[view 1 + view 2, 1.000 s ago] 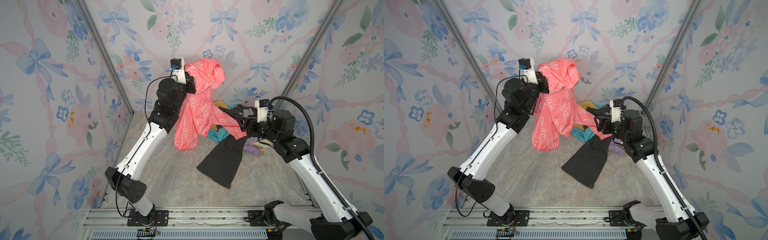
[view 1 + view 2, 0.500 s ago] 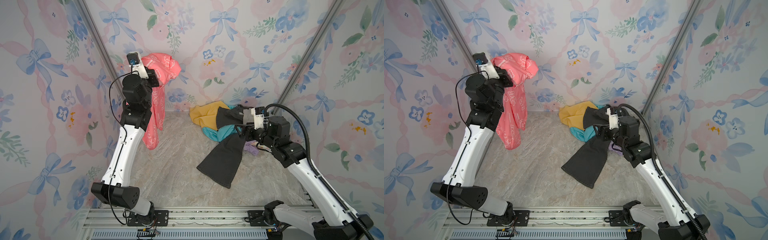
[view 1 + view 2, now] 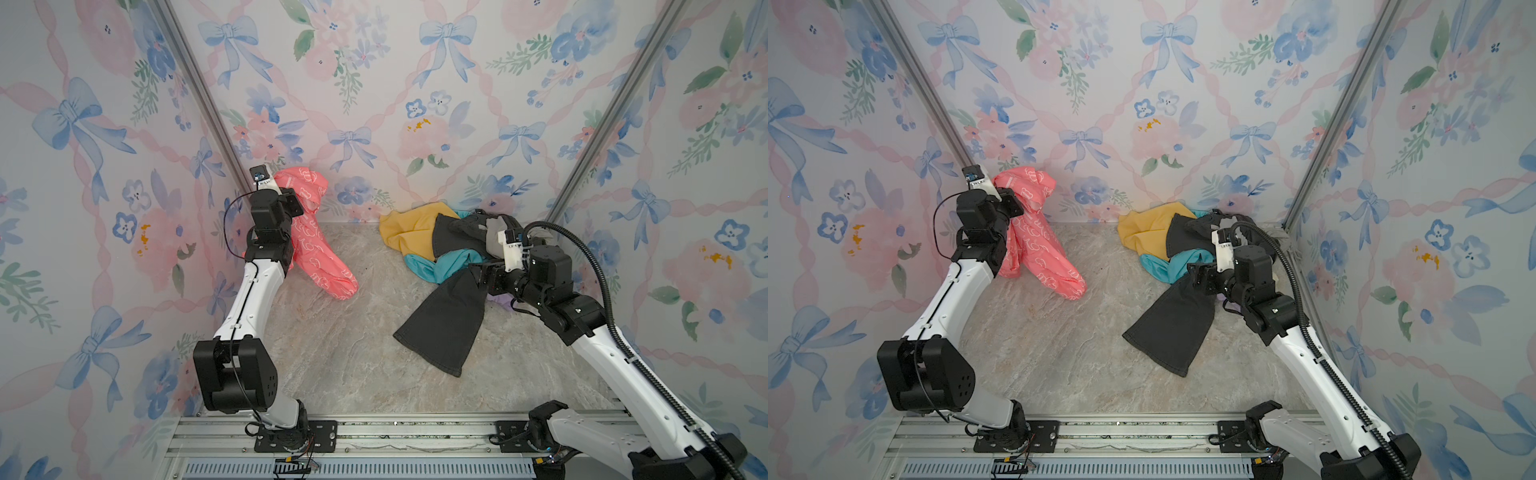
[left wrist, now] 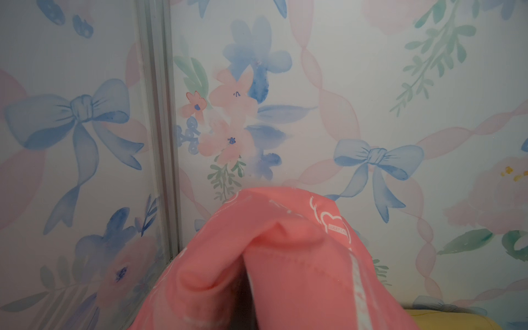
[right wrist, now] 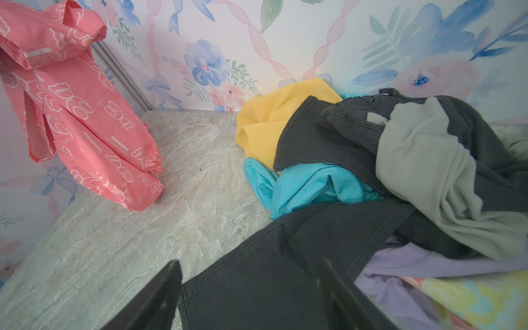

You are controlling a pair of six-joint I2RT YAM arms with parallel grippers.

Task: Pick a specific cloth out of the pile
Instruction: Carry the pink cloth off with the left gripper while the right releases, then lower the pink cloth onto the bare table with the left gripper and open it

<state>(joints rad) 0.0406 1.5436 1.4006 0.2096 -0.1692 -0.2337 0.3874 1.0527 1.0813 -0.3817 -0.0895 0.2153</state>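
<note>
The cloth [image 3: 320, 257] [image 3: 1040, 249] is coral-pink with white bear outlines. It hangs from my left gripper [image 3: 297, 204] [image 3: 1014, 204] by the far left corner post, its lower end lying on the floor. My left gripper is shut on its top; in the left wrist view the cloth [image 4: 285, 271] covers the fingers. The pile [image 3: 436, 241] [image 3: 1163, 237] [image 5: 371, 160] of yellow, teal, dark grey, light grey and lavender clothes lies at the far right. My right gripper [image 3: 485, 277] [image 3: 1200, 276] [image 5: 250, 267] stands open over the dark grey trouser leg [image 5: 257, 280], holding nothing. The right wrist view shows the cloth [image 5: 77, 114] apart from the pile.
Flowered walls close in the left, back and right sides, with metal corner posts [image 3: 199, 95] [image 3: 602, 116]. A bare stretch of marble floor [image 3: 353, 340] lies between the cloth and the pile. A metal rail [image 3: 395, 432] runs along the front edge.
My left arm has swung left and down with the cloth, away from the pile, and the cloth's end now rests on the floor. My right gripper has stayed open beside the pile.
</note>
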